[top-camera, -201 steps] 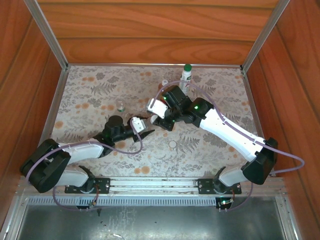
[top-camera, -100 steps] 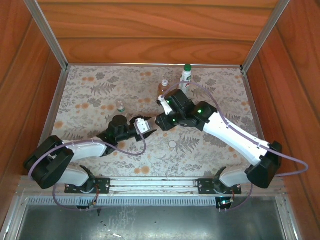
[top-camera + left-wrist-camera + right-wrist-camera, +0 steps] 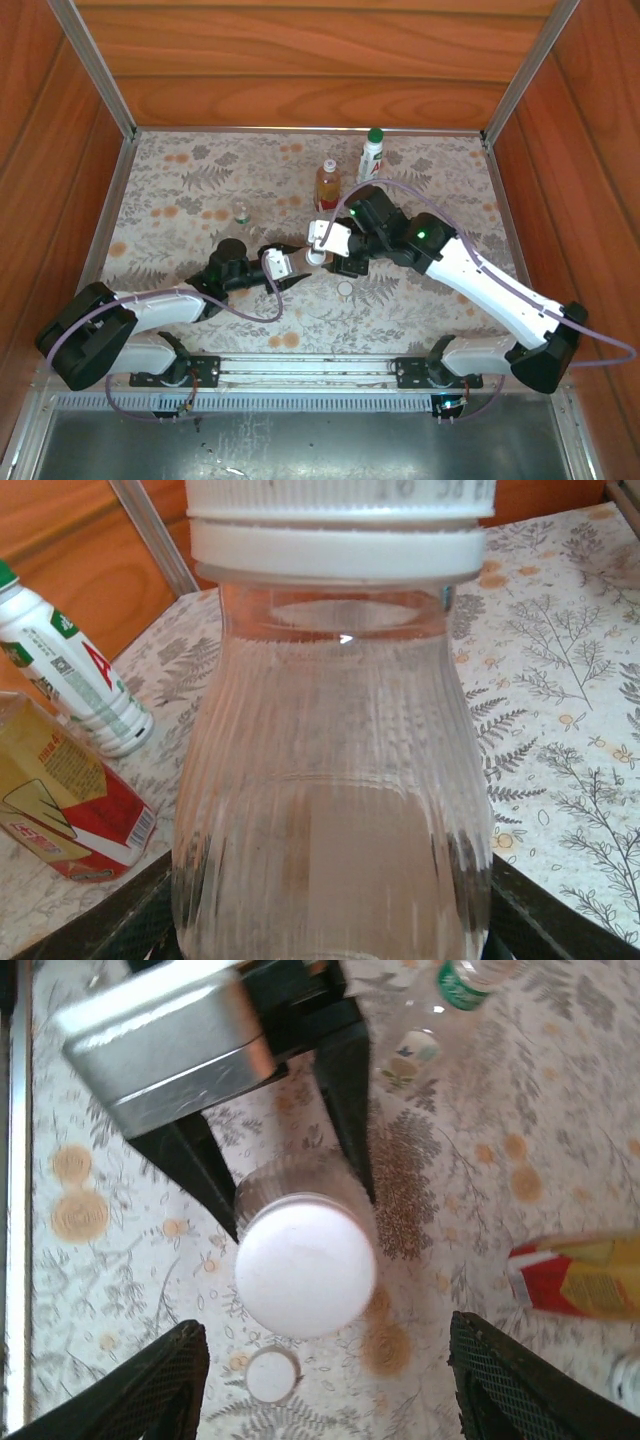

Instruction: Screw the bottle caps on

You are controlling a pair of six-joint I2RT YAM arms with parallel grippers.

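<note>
The left gripper (image 3: 295, 266) is clamped on the body of the clear bottle (image 3: 330, 810), upright near the middle of the table (image 3: 190, 185), with a white cap (image 3: 305, 1265) sitting on its neck. The right gripper (image 3: 328, 1325) hangs released above it, fingers well clear on either side. To tighten well, it should centre over the cap, close squarely on the rim, and twist while the left grip stops the bottle spinning. A spare cap (image 3: 272, 1375) lies just beside the bottle.

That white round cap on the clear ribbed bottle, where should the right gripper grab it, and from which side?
Probably pinch the white round plastic cap across its side wall, coming straight down from above: the clear ribbed bottle stands upright, its body clamped in the left gripper, leaving the top free.
</note>
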